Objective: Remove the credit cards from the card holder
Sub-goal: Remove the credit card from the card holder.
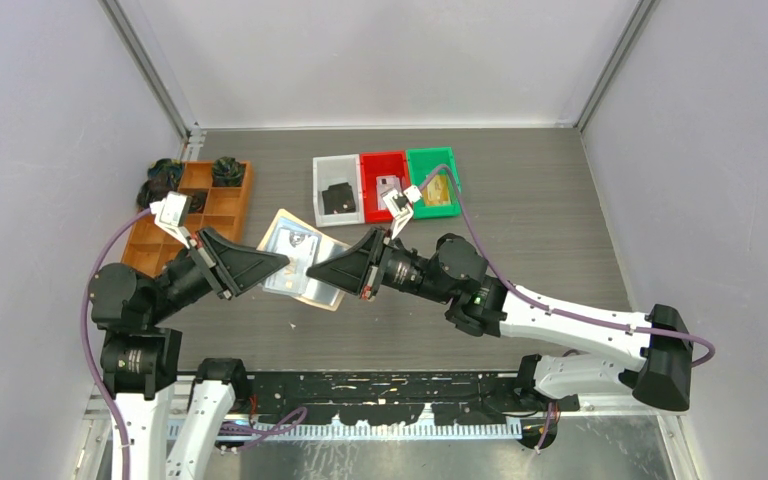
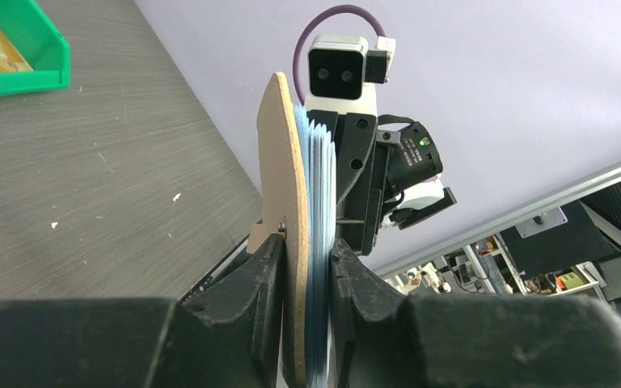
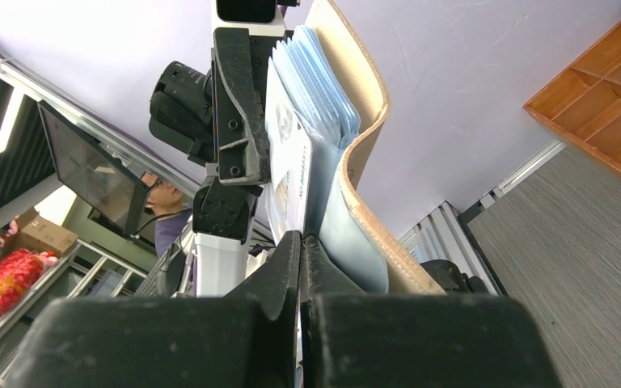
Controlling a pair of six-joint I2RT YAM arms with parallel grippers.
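The tan card holder (image 1: pixel 296 248) hangs open above the table between my two grippers. My left gripper (image 1: pixel 282 262) is shut on its tan cover (image 2: pixel 279 162) together with the stack of clear bluish sleeves (image 2: pixel 319 186), its fingertips (image 2: pixel 268 259) pressing from both sides. My right gripper (image 1: pixel 312 275) comes in from the opposite side, shut on the edge of a thin white printed credit card (image 3: pixel 289 162) that stands in front of the sleeves (image 3: pixel 323 81). The cover (image 3: pixel 368 105) curves away to the right of the right gripper (image 3: pixel 301 241).
Grey bin (image 1: pixel 338 190) with a black item, red bin (image 1: pixel 384 183) with cards and green bin (image 1: pixel 433 180) with a yellowish card stand at the back. A wooden compartment tray (image 1: pixel 195 215) with dark plants sits at the left.
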